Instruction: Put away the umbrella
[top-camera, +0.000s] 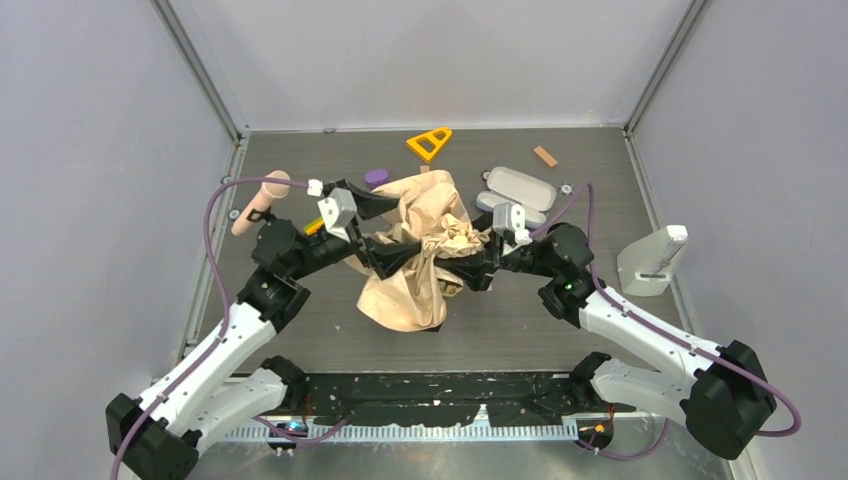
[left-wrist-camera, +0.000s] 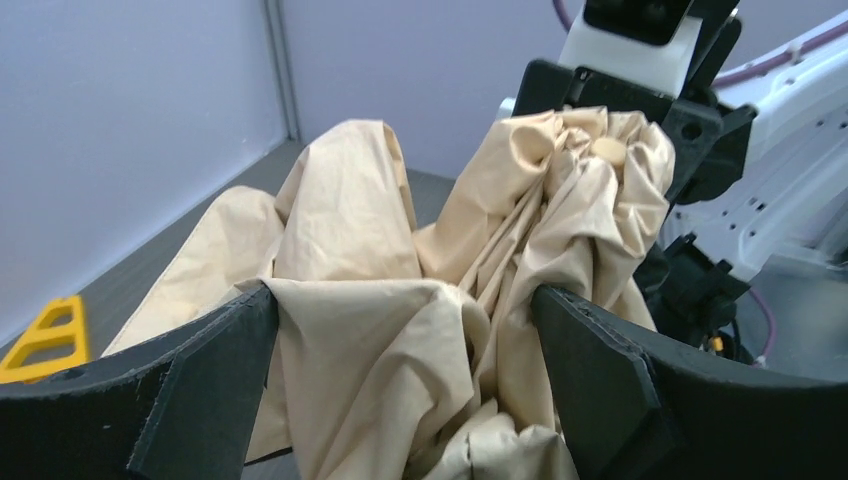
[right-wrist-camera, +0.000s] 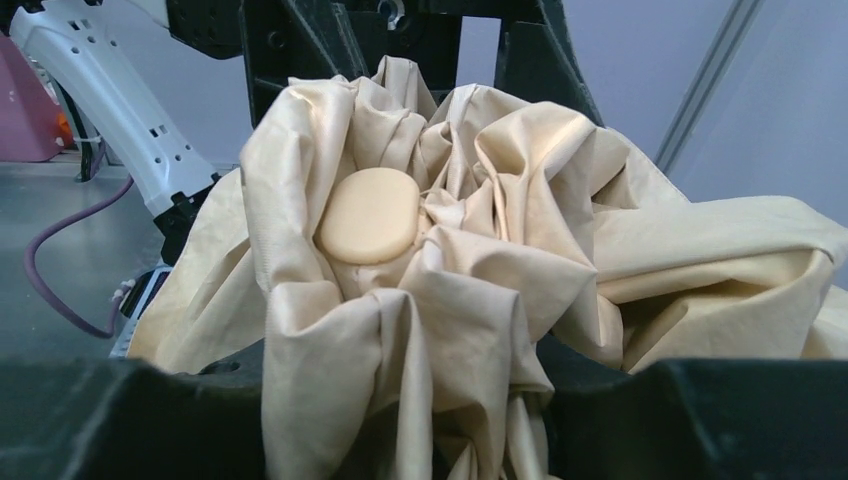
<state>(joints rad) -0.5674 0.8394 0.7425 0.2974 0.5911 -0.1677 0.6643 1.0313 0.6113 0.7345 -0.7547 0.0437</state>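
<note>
Grey walls close off the left, back and right, and metal posts stand in the two far corners. The dark, wood-grained bench (top-camera: 520, 320) shows a bare strip between the arm bases and the umbrella (top-camera: 415, 255), which is held up crumpled over the middle. Along the far edge sit a yellow triangular frame (top-camera: 430, 143), a small wooden block (top-camera: 545, 156) and a lavender-grey case (top-camera: 515, 188) just behind the right arm. A pink-headed microphone (top-camera: 262, 200) lies by the left wall, and a white stand (top-camera: 652, 262) is near the right one.

The two arms meet at the bundle from either side. The left claw (top-camera: 385, 255) stands wide, its flat black fingers (left-wrist-camera: 215, 390) flanking loose folds of cloth without pinching them. The right claw (top-camera: 468, 265) is drawn in on a bunched wad of the canopy and grips it.

The cloth swallows the umbrella's shaft and ribs, so I cannot make them out, nor any wrist loop. Only a smooth tan oval piece (right-wrist-camera: 370, 215) shows, nested in the gathers. The canopy is thin, matte, pale beige fabric, deeply creased and puckered.
</note>
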